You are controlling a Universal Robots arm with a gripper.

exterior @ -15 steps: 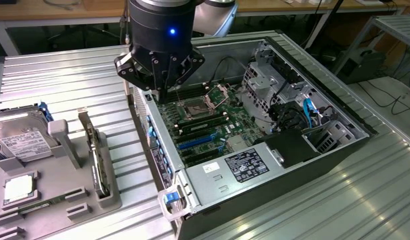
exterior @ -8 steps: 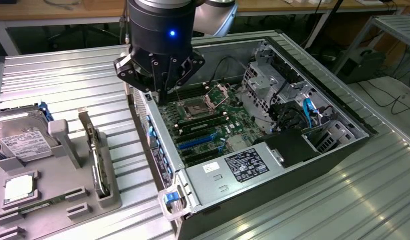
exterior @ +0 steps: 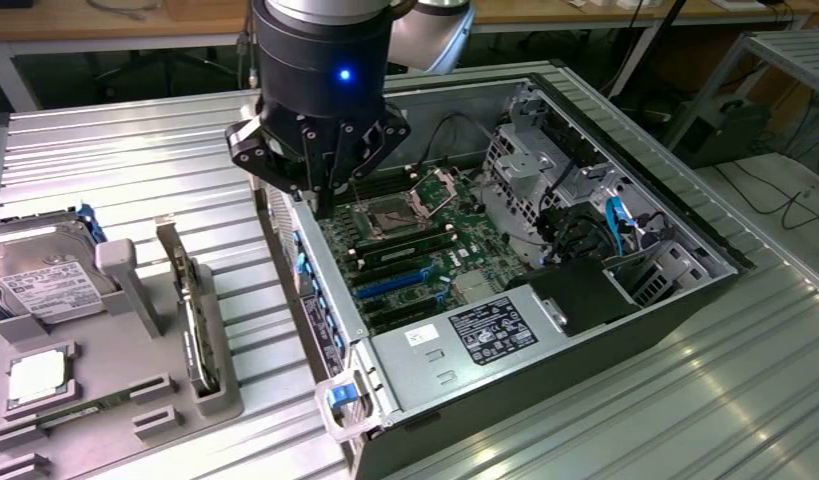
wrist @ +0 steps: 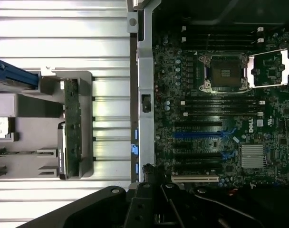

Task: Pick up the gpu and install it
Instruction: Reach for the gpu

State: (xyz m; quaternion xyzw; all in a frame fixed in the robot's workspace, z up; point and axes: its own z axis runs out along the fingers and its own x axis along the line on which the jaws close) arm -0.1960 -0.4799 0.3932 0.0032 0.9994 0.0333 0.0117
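Pickup step, I judged — gripper (exterior: 316, 192) hung over the case wall (exterior: 322, 320), open or closed I couldn't tell; gpu (exterior: 189, 300) stood in its holder (exterior: 116, 372), well apart. Next needed alignment above its top edge.

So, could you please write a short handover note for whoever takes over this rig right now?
Gripper: hovering over the left side wall of the open black computer case, carrying nothing.
Gpu card, thin and flat with a silver end bracket: standing on edge in the grey holder tray beside the case, apart from the gripper.
Done: nothing that shows.
Left: pickup, and install on the green motherboard.
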